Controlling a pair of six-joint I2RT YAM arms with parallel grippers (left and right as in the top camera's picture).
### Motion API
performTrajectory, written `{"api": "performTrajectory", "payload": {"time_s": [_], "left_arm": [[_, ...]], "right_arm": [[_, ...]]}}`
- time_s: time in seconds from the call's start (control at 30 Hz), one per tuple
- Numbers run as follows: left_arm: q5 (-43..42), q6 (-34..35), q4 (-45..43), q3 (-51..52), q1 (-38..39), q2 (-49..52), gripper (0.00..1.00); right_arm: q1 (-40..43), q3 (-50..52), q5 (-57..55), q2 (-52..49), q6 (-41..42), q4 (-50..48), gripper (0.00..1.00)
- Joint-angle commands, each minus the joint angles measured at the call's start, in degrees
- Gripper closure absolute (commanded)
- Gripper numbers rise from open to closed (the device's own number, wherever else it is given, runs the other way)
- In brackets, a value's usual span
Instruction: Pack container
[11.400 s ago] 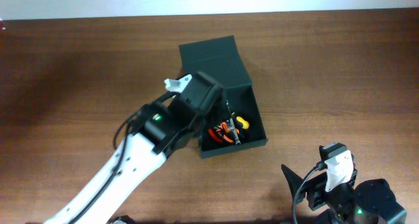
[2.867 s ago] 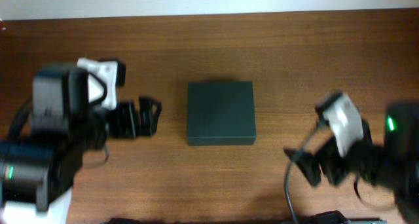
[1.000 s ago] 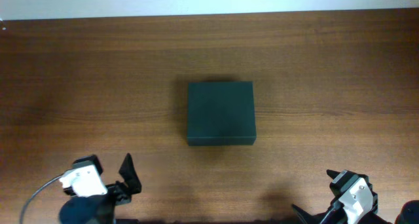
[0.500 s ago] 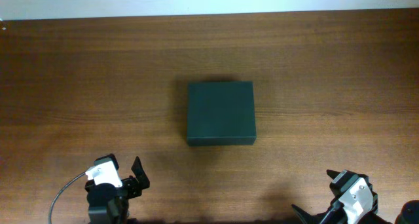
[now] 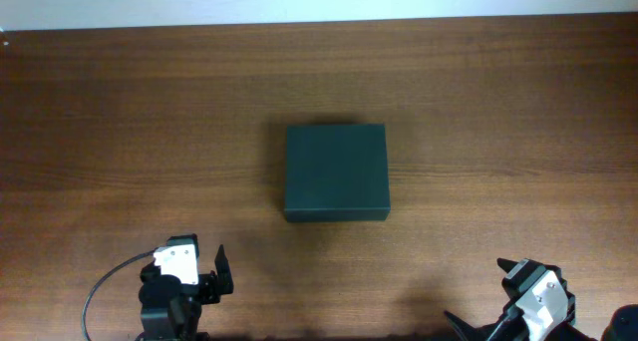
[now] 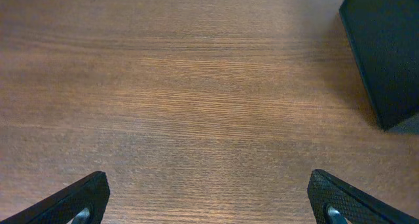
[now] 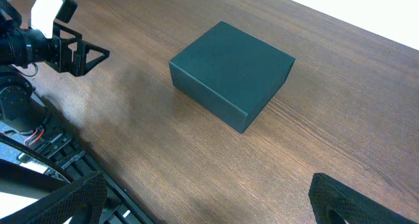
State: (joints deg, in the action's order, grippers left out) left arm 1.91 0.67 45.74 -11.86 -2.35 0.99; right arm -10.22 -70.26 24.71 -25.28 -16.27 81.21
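The container (image 5: 336, 171) is a dark green-black box lying in the middle of the wooden table with its lid down flat. Its corner shows at the upper right of the left wrist view (image 6: 386, 54), and the whole box shows in the right wrist view (image 7: 232, 73). My left gripper (image 5: 217, 273) hangs at the front left edge, well short of the box, open with only bare wood between its fingers (image 6: 206, 181). My right gripper (image 5: 478, 295) sits at the front right corner, also open and holding nothing (image 7: 208, 185). What is inside the box is hidden.
A black metal rail (image 7: 39, 152) runs along the table's front edge under the arms. The left arm's white-capped wrist (image 7: 49, 8) stands at the right wrist view's left. A pale wall strip (image 5: 319, 2) borders the far edge.
The left arm has pulled back from over the box to the front left. The right arm has moved a little, and the open container has been shut.
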Motion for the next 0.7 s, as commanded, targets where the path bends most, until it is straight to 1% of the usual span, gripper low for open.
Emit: {"api": "performTrajectory", "payload": {"time_s": [0.0, 0.67], "left_arm": [[-0.4, -5.5, -0.2, 0.9, -0.3, -0.7, 0.01], [-0.9, -5.5, 0.1, 0.9, -0.3, -0.7, 0.01]], "right_arm": [[-0.3, 0.1, 0.7, 0.1, 0.7, -0.2, 0.01], [-0.3, 0.1, 0.7, 0.1, 0.7, -0.2, 0.01]]}}
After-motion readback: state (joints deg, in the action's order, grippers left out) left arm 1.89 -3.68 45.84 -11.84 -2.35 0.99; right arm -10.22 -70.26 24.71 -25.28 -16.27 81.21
